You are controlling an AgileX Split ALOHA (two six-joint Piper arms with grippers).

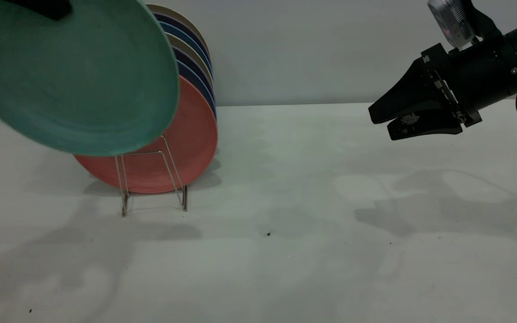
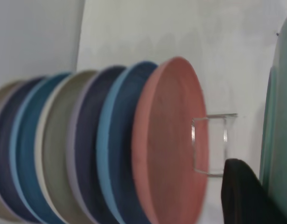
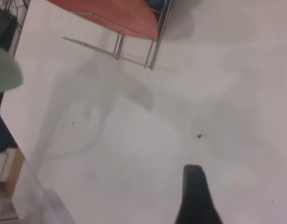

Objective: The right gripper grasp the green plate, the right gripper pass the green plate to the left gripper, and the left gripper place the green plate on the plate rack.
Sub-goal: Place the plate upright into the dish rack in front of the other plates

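Handover done: our left pincer [image 1: 45,8] holds the green plate [image 1: 74,76] above the plate rack [image 1: 153,179]; right pincer [image 1: 382,123] mostly open, empty. Placing remains.

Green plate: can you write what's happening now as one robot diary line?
stage: racking | green plate: held by left gripper, above rack front | right gripper: away, holding nothing

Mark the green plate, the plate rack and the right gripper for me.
green plate [image 1: 74,76], exterior view, middle of its face.
plate rack [image 1: 124,190], exterior view, front wire loop's left upright.
right gripper [image 1: 382,123], exterior view, between its fingertips, above the table at right.
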